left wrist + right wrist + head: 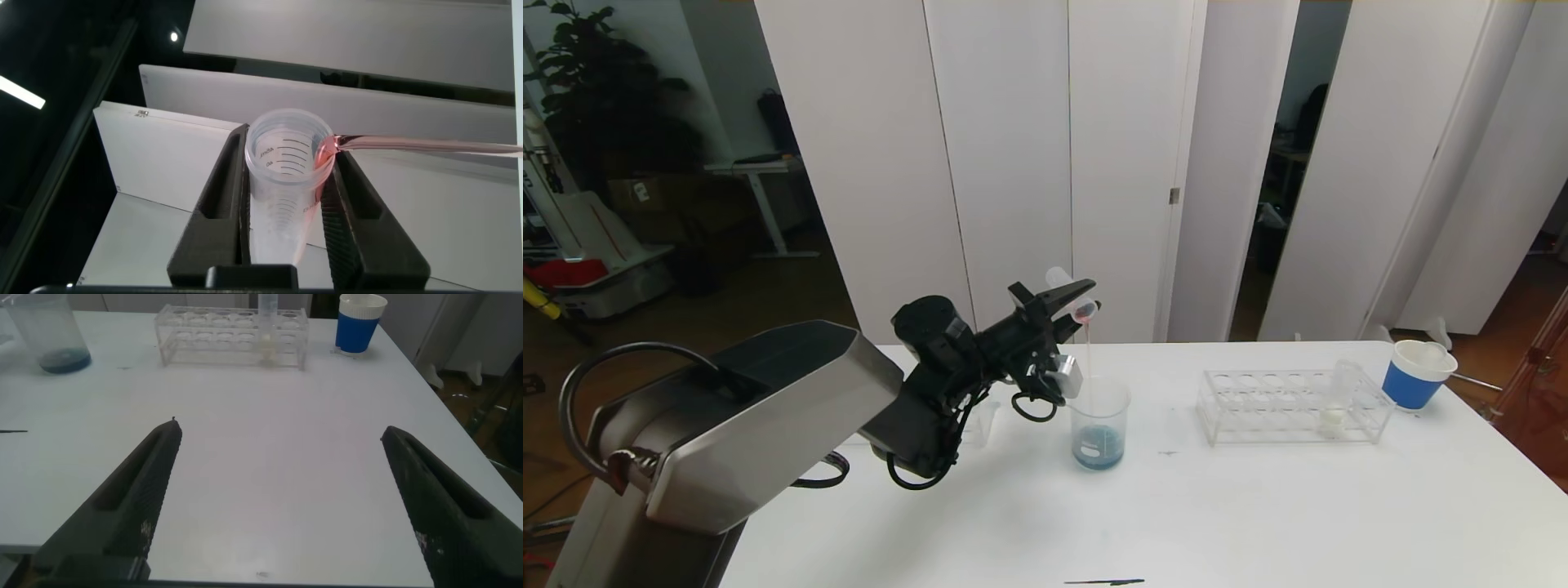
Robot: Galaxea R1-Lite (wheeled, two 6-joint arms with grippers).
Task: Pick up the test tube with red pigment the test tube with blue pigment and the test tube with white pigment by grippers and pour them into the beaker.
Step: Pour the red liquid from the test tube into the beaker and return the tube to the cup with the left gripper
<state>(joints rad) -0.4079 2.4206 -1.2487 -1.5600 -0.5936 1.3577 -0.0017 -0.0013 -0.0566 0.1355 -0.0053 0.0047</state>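
Observation:
My left gripper (1082,300) is shut on the test tube with red pigment (1068,292), held tilted mouth-down above the beaker (1100,425). A thin red stream (1089,351) runs from the tube's lip into the beaker, which has blue liquid at its bottom. In the left wrist view the clear graduated tube (286,188) sits between the black fingers (359,212), red at its rim. The test tube with white pigment (1331,416) stands in the clear rack (1290,404) on the right. The test tube with blue pigment is out of view. My right gripper (282,433) hangs open over bare table.
A blue-and-white paper cup (1417,374) stands beyond the rack's right end. A second small clear rack (984,420) is partly hidden behind my left arm. White partition panels (1013,163) rise behind the white table (1258,506). A dark mark (1104,582) lies at the front edge.

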